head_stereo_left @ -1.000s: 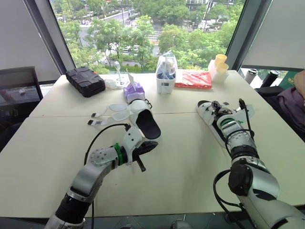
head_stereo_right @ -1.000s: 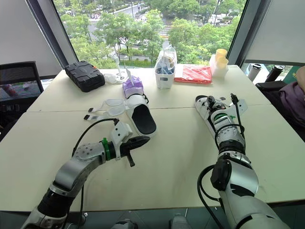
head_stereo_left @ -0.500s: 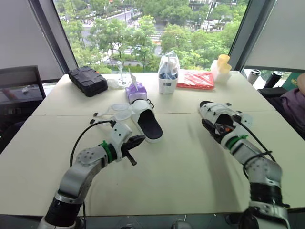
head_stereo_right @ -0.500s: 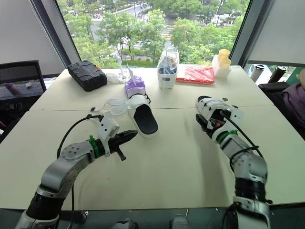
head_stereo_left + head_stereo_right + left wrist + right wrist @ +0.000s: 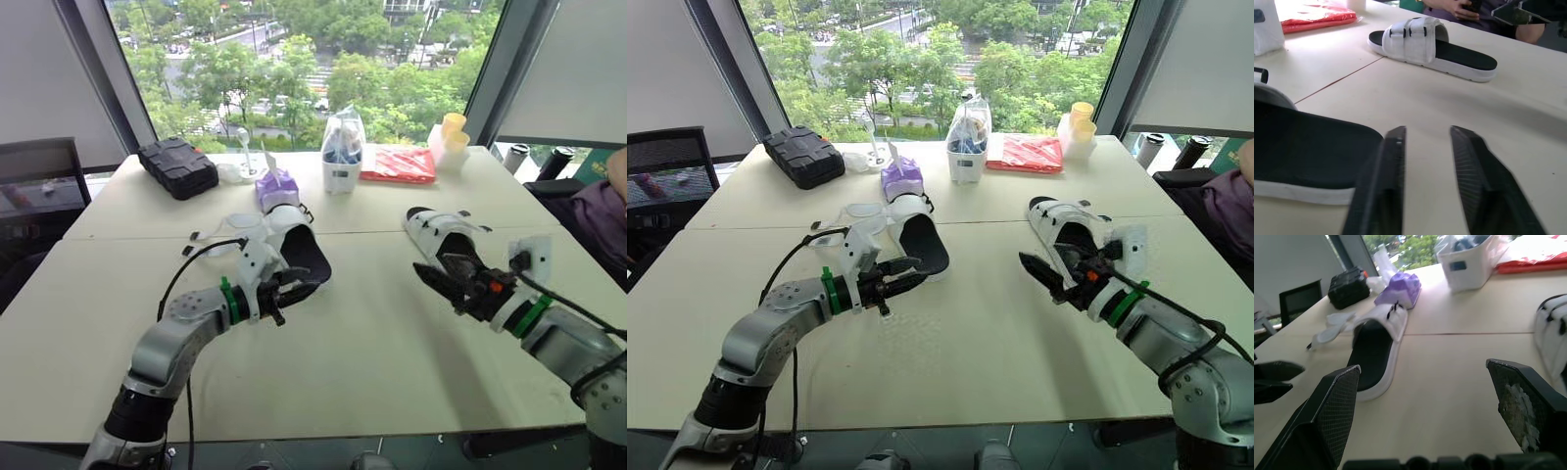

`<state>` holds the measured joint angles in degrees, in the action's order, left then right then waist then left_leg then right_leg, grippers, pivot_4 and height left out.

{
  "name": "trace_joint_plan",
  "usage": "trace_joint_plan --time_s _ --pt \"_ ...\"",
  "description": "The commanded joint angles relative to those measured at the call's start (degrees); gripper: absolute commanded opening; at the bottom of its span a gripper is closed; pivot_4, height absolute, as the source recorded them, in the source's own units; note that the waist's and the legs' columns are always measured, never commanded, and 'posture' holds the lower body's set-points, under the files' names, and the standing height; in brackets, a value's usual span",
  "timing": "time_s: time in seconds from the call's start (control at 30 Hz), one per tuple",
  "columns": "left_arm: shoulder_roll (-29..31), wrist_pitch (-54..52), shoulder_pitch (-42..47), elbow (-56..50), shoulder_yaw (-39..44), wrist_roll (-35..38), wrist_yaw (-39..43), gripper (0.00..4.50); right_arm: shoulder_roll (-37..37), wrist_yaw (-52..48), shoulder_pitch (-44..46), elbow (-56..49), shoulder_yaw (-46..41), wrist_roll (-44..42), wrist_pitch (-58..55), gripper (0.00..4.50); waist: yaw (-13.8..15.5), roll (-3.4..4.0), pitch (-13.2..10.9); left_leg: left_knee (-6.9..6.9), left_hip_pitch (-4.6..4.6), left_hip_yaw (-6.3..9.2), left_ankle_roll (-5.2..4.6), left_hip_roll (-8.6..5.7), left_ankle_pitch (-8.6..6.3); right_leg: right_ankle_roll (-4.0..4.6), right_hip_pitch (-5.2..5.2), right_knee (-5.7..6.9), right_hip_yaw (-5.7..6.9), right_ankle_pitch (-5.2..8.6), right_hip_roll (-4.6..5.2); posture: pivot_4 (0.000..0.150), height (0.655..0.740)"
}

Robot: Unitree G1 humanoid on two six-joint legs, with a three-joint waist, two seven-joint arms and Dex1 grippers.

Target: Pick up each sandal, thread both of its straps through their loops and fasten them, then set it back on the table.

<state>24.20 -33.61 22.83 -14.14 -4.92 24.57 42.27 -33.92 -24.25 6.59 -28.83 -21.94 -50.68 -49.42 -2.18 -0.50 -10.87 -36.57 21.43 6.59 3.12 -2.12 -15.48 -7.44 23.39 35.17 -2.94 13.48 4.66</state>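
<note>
Moved since earlier: the right hand (image 5: 1422,366) has been drawn back from above the fastened sandal (image 5: 438,231) and swung out to the right; it is now held low over the table (image 5: 372,362), in front of that sandal's heel, pointing towards the table's centre.
Also moved: the left hand (image 5: 913,272) has shifted only slightly, and is still just beside the heel of the unfastened sandal (image 5: 302,253).
Left hand: its fingers (image 5: 1388,166) are held a little apart, with nothing between them; the sandal's black footbed is seen close beside one finger in the left wrist view.
Right hand: its fingers (image 5: 1334,406) are spread wide, and nothing is gripped.
Unfastened sandal: unmoved, flat on the table left of centre, with its loose straps (image 5: 230,227) spread out on its left.
Fastened sandal: unmoved, flat on the table right of centre, with both straps (image 5: 1410,38) closed across the top.
Far edge of table, unchanged: a black case (image 5: 176,166), a purple pack (image 5: 276,186), a white basket (image 5: 341,162), a red packet (image 5: 397,164) and yellow cups (image 5: 451,132).
</note>
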Motion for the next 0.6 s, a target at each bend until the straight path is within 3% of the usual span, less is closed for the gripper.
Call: trace_joint_plan --time_s 0.03,0.07,0.1,0.27,0.4,0.5,0.6 --pt "3.30 0.36 -0.51 -3.45 0.99 0.49 2.12 3.89 -2.15 -3.80 -0.55 -5.42 3.49 0.87 2.29 4.50 -0.14 0.00 0.00 0.00 0.00 0.00 0.00 0.00 0.00 0.00 0.00 0.00 0.00 0.00 0.00 0.150 0.7400" --pt "3.82 -0.04 -0.65 -4.16 1.34 0.98 2.13 4.31 -2.47 -4.73 -0.03 -5.39 4.43 1.20 2.93 4.50 -0.17 0.00 0.00 0.00 0.00 -0.01 0.00 0.00 0.00 0.00 0.01 -0.01 0.00 0.00 0.00 0.150 0.7400" --pt "4.40 0.26 -0.43 -4.39 1.92 0.27 1.11 4.42 -2.55 -5.51 1.31 -4.58 5.53 1.57 3.45 4.50 -0.16 -0.02 -0.01 0.00 -0.01 -0.01 0.00 0.00 0.00 0.00 0.01 -0.01 0.00 0.00 0.00 0.150 0.7400" --pt "9.99 1.03 0.13 -5.16 6.12 -2.23 -1.00 4.42 -3.02 -8.70 6.96 -4.05 13.24 5.43 5.34 4.50 -0.19 -0.07 -0.04 -0.06 -0.03 0.02 0.00 0.04 0.00 0.05 0.00 0.02 0.02 -0.02 -0.02 0.150 0.7400" --pt "17.14 3.30 1.81 -4.56 5.87 -11.67 -5.14 4.42 -1.72 -9.50 13.29 -3.34 20.57 9.57 6.47 4.50 -0.18 -0.11 -0.07 -0.07 -0.01 0.01 0.00 0.04 0.00 0.05 0.03 0.02 0.03 -0.02 -0.02 0.150 0.7400" --pt "17.42 5.50 5.75 0.23 0.35 -21.43 -11.16 4.42 1.27 -9.97 15.42 0.05 22.77 11.34 8.87 4.50 1.03 -0.18 -0.06 -0.06 0.03 0.07 0.01 -0.01 0.00 0.00 0.00 -0.01 0.05 0.00 0.00 0.150 0.7400" --pt "15.79 7.20 7.93 4.94 -0.18 -25.43 -14.98 4.42 4.58 -8.53 15.96 0.96 25.93 13.92 9.96 4.50 1.40 -0.18 -0.06 -0.07 0.04 0.05 0.01 -0.02 0.00 0.00 0.00 -0.07 0.04 0.00 0.01 0.150 0.7400"
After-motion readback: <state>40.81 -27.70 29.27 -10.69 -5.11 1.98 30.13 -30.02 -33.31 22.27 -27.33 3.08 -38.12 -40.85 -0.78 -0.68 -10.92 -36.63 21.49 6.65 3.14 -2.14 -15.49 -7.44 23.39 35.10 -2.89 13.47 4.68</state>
